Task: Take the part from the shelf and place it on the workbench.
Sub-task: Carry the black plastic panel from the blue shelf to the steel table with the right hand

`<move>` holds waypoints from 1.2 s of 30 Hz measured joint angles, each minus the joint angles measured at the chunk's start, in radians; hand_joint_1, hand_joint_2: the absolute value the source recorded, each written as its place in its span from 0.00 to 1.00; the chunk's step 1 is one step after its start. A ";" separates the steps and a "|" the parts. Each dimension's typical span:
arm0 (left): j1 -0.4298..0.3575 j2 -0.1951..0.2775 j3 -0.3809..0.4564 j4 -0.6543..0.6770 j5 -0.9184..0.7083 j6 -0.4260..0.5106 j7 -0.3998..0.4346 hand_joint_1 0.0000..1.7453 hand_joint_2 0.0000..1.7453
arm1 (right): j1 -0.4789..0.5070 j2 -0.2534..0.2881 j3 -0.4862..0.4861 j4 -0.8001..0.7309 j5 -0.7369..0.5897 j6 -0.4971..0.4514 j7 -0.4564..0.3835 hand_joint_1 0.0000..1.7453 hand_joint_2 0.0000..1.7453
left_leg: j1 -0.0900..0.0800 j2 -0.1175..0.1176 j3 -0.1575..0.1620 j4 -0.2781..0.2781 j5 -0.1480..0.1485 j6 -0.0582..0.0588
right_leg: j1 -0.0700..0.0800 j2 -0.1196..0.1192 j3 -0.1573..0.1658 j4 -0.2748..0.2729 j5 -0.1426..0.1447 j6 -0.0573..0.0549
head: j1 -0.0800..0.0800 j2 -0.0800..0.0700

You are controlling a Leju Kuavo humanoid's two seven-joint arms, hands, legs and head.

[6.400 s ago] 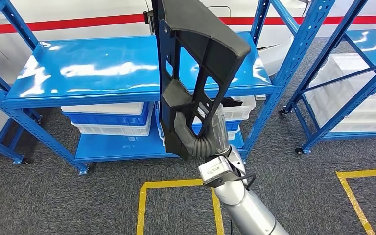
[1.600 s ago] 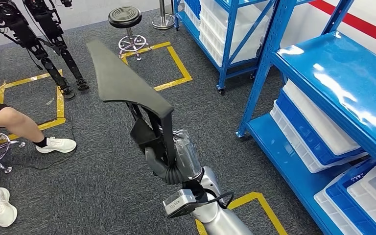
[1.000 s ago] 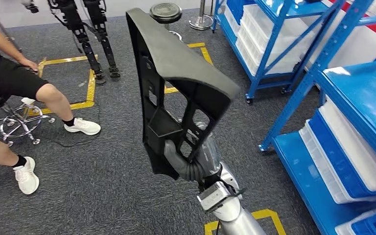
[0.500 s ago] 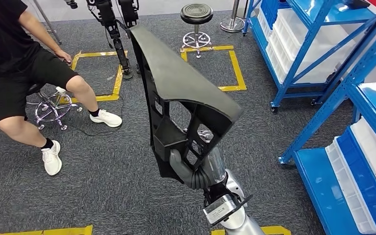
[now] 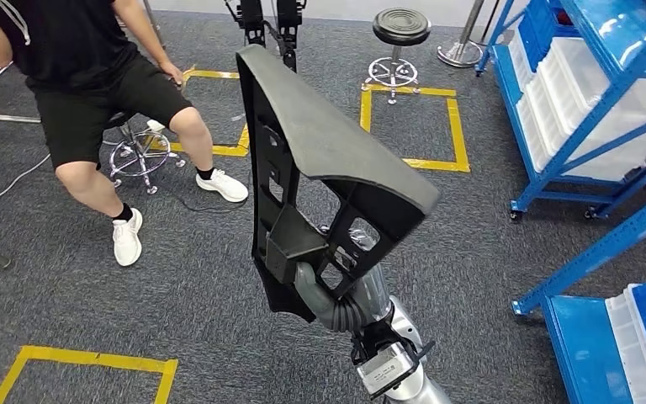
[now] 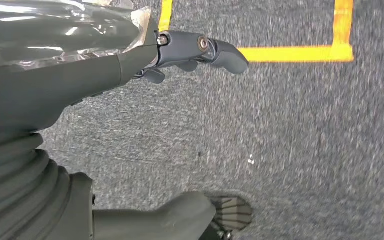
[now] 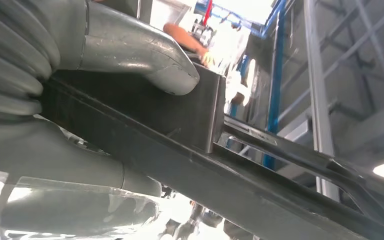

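You can see in the head view that the right hand (image 5: 324, 295) grips the part (image 5: 320, 168) at its lower end, with the thick thumb laid on a box-shaped block of the frame and the fingers going through the openings behind it. The part is a large dark grey piece with a curved smooth face and an open ribbed frame; it stands nearly upright above the hand, its upper tip pointing away from the robot, high above the grey carpet (image 5: 202, 286). In the right wrist view the thumb (image 7: 145, 55) presses on the same block of the part (image 7: 190, 150), and the part runs on past the hand across the picture. The left hand (image 6: 105, 65) hangs over the carpet (image 6: 290, 140) and holds nothing; its fingers (image 6: 220, 50) are stretched out, apart from the thumb (image 6: 180, 217). A person (image 5: 92, 76) in dark clothes and white shoes sits on a stool (image 5: 135, 156) to the left of the part. A second black stool (image 5: 399, 29) stands further away, beside a square of yellow floor tape (image 5: 454, 126). Blue shelves (image 5: 589, 109) with white bins stand on the right, well apart from the part.
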 joint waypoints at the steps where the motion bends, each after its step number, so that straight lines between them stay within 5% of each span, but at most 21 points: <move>1: -0.001 0.000 0.000 0.000 -0.003 0.000 -0.001 0.00 1.00 | 0.004 -0.002 -0.002 -0.001 0.000 0.000 0.000 1.00 1.00 | 0.000 -0.014 0.000 0.000 0.000 0.001 | -0.002 0.010 -0.036 0.070 -0.025 -0.001 | 0.002 0.000; 3: 0.000 0.000 0.000 0.000 -0.008 0.000 -0.002 0.00 1.00 | 0.011 -0.005 -0.003 -0.001 0.000 0.000 -0.002 1.00 1.00 | 0.000 -0.043 0.000 0.001 0.000 0.000 | -0.007 0.016 -0.073 0.132 -0.035 0.010 | 0.003 0.000; 6: 0.003 -0.002 0.000 0.000 -0.013 0.002 -0.004 0.00 1.00 | 0.014 -0.008 -0.003 -0.014 0.006 -0.004 -0.007 1.00 1.00 | 0.003 -0.087 0.001 0.008 -0.004 -0.007 | -0.020 0.043 -0.006 -0.037 0.048 0.043 | 0.003 0.000; 7: 0.003 -0.002 0.000 0.000 -0.013 0.004 -0.004 0.00 1.00 | 0.014 -0.009 -0.003 -0.022 0.008 -0.007 -0.009 1.00 1.00 | 0.002 -0.100 0.000 0.013 -0.008 -0.013 | -0.024 0.057 0.020 -0.098 0.075 0.047 | 0.004 0.000; 10: 0.008 -0.002 0.000 0.000 -0.014 0.011 -0.006 0.00 1.00 | 0.011 -0.011 -0.008 -0.047 0.008 -0.017 -0.013 1.00 1.00 | 0.004 -0.125 -0.011 0.021 -0.011 -0.032 | -0.021 0.063 0.045 -0.148 0.098 0.028 | 0.002 0.000; 11: 0.010 -0.002 0.000 0.000 -0.014 0.013 -0.007 0.00 1.00 | 0.008 -0.011 -0.010 -0.055 0.007 -0.019 -0.014 1.00 1.00 | 0.007 -0.123 -0.013 0.021 -0.011 -0.037 | -0.021 0.056 0.047 -0.149 0.100 0.021 | 0.001 0.000; 13: 0.012 -0.004 0.000 0.000 -0.016 0.015 -0.007 0.00 1.00 | -0.001 -0.011 -0.013 -0.067 0.004 -0.021 -0.014 1.00 1.00 | 0.007 -0.079 -0.028 0.052 -0.031 -0.046 | -0.023 0.038 0.049 -0.152 0.104 0.007 | -0.002 0.000; 15: 0.009 -0.005 0.000 0.000 -0.016 0.017 -0.007 0.00 1.00 | -0.005 -0.011 -0.016 -0.077 0.000 -0.021 -0.014 1.00 1.00 | 0.006 -0.017 -0.083 0.165 -0.092 -0.052 | -0.019 0.015 0.050 -0.153 0.102 -0.005 | -0.007 0.000; 17: 0.007 -0.006 0.000 0.000 -0.016 0.018 -0.006 0.00 1.00 | -0.006 -0.011 -0.019 -0.080 -0.002 -0.022 -0.014 1.00 1.00 | 0.008 0.003 -0.151 0.297 -0.144 -0.056 | -0.012 -0.013 0.050 -0.153 0.099 -0.012 | -0.009 0.000; 18: 0.008 -0.006 0.000 0.000 -0.016 0.018 -0.006 0.00 1.00 | -0.006 -0.011 -0.020 -0.081 -0.002 -0.022 -0.014 1.00 1.00 | 0.008 0.005 -0.166 0.322 -0.145 -0.055 | -0.009 -0.025 0.051 -0.153 0.097 -0.013 | -0.009 0.000; 19: 0.009 -0.006 0.000 0.000 -0.016 0.018 -0.006 0.00 1.00 | -0.006 -0.012 -0.021 -0.081 -0.002 -0.023 -0.014 1.00 1.00 | 0.008 0.007 -0.159 0.305 -0.126 -0.054 | -0.007 -0.037 0.052 -0.153 0.096 -0.015 | -0.009 0.000; 22: 0.008 -0.006 0.000 0.000 -0.016 0.019 -0.005 0.00 1.00 | -0.008 -0.011 -0.023 -0.087 -0.001 -0.023 -0.014 1.00 1.00 | 0.001 0.053 -0.051 0.103 -0.037 -0.037 | 0.001 -0.069 0.058 -0.154 0.090 -0.015 | -0.008 0.000; 24: 0.006 -0.007 0.000 0.000 -0.016 0.019 -0.005 0.00 1.00 | -0.011 -0.011 -0.025 -0.091 -0.001 -0.023 -0.014 1.00 1.00 | -0.008 0.078 -0.017 0.037 -0.022 -0.027 | 0.005 -0.084 0.062 -0.155 0.086 -0.008 | -0.008 0.000; 26: 0.006 -0.007 0.000 0.000 -0.016 0.020 -0.003 0.00 1.00 | -0.015 -0.010 -0.026 -0.093 -0.001 -0.023 -0.014 1.00 1.00 | -0.013 0.061 -0.014 0.029 -0.020 -0.019 | 0.006 -0.100 0.067 -0.159 0.083 0.002 | -0.010 0.000; 28: 0.006 -0.008 0.001 0.000 -0.017 0.021 0.002 0.00 1.00 | -0.022 -0.008 -0.027 -0.094 -0.003 -0.023 -0.014 1.00 1.00 | -0.009 0.040 0.000 0.010 -0.010 -0.009 | 0.007 -0.077 0.064 -0.141 0.070 0.008 | -0.008 0.000; 31: 0.000 -0.010 0.001 0.000 -0.022 0.021 0.005 0.00 1.00 | -0.036 -0.009 -0.030 -0.095 -0.012 -0.023 -0.011 1.00 1.00 | -0.002 0.003 0.007 -0.006 0.001 0.000 | 0.002 0.002 -0.014 0.021 -0.001 -0.001 | -0.001 0.000; 33: -0.002 -0.010 0.001 0.000 -0.022 0.020 0.003 0.00 1.00 | -0.038 -0.012 -0.033 -0.095 -0.022 -0.019 -0.002 1.00 1.00 | -0.002 -0.028 0.006 -0.005 0.001 0.000 | -0.004 0.016 -0.072 0.127 -0.034 0.004 | 0.002 0.000; 34: -0.001 -0.010 0.001 0.000 -0.022 0.018 0.001 0.00 1.00 | -0.041 -0.012 -0.034 -0.095 -0.026 -0.016 0.003 1.00 1.00 | -0.001 -0.043 0.007 -0.004 0.001 -0.001 | -0.008 0.017 -0.075 0.126 -0.025 0.014 | 0.002 0.000; 36: 0.000 -0.010 0.001 0.000 -0.021 0.013 -0.004 0.00 1.00 | -0.049 -0.013 -0.034 -0.090 -0.030 -0.007 0.007 1.00 1.00 | 0.004 -0.075 0.007 0.001 -0.002 -0.007 | -0.020 0.032 -0.021 0.006 0.037 0.042 | 0.003 0.000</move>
